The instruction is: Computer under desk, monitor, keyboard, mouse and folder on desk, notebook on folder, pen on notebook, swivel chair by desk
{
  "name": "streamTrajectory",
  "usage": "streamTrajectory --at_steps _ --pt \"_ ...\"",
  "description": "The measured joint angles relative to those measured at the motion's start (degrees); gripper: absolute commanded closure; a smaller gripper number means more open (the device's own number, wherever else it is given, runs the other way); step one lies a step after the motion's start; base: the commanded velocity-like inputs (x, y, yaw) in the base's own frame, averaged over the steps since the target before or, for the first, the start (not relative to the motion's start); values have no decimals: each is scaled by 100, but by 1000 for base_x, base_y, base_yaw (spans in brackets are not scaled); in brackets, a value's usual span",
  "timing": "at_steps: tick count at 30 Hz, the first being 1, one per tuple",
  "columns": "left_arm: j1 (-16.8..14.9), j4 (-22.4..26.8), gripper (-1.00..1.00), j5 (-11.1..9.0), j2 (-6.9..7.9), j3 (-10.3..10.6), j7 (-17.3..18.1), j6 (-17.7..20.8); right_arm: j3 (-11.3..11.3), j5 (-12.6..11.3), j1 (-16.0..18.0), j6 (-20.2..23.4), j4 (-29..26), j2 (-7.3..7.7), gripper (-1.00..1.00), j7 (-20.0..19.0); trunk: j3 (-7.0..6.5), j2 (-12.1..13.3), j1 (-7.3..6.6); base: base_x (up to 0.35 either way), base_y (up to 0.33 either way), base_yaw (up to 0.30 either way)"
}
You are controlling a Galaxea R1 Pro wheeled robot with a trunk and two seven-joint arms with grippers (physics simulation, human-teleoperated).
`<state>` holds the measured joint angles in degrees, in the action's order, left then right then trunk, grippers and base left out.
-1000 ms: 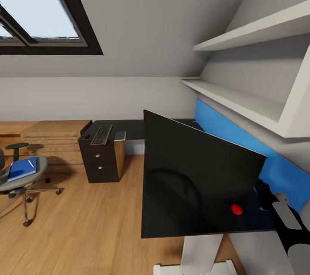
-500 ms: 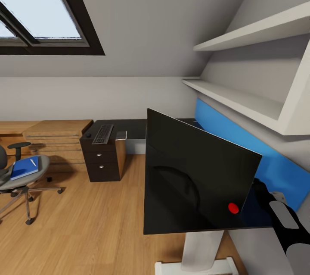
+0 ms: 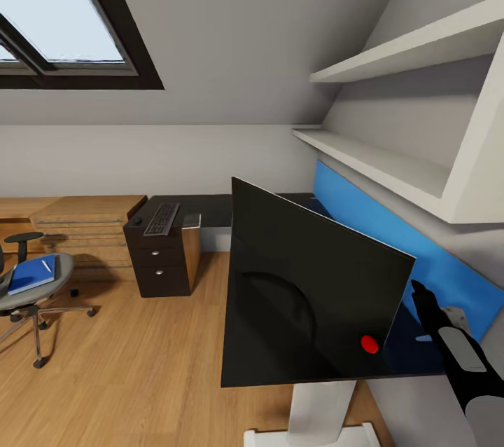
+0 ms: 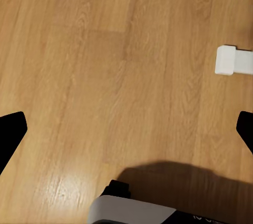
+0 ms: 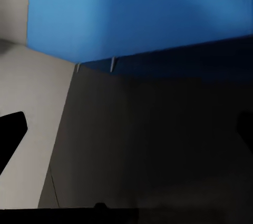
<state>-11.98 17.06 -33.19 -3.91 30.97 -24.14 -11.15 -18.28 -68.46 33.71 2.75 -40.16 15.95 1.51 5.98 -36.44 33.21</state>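
Reading nothing legible in the room, no brand or label shows on any surface except my own arm. At far left in the head view the swivel chair [image 3: 31, 286] stands on the wood floor [image 3: 140, 363], its seat carrying the blue folder [image 3: 29, 274] with a pale pen [image 3: 46, 265] lying on top; whether a notebook sits between them I cannot tell. Open floor lies between the chair and the dark drawer unit [image 3: 161, 261]. On the dark table [image 3: 210, 209] above the drawers rests the keyboard [image 3: 162, 218], with a small dark mouse [image 3: 136, 221] just beside its left edge. Right of it, the large black monitor [image 3: 308, 293] stands tilted on a black desk with a white leg [image 3: 318, 408], a red dot near its lower corner, close to the blue wall panel [image 3: 392, 237]. White shelves [image 3: 392, 167] overhang above. The left wrist view shows the left gripper [image 4: 126, 129] over bare floor, jaws spread wide, empty. The right gripper [image 5: 126, 129] faces the blue panel, jaws likewise wide apart, holding nothing.
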Motion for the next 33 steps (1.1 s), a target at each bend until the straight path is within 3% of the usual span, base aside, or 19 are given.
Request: streamTrajectory --at_steps 14,21,33 --pt "0 0 -100 0 -6 0 -1 0 36 -15 -1 20 -1 -117 -100 -48 0 0 0 1 0 0" --pt "0 0 -100 5 -6 0 0 0 81 -5 -1 4 34 -132 -100 -33 0 0 -2 174 0 0" --pt "-1 0 -100 2 -7 0 0 0 240 14 0 22 210 -128 -100 455 0 0 0 23 0 0"
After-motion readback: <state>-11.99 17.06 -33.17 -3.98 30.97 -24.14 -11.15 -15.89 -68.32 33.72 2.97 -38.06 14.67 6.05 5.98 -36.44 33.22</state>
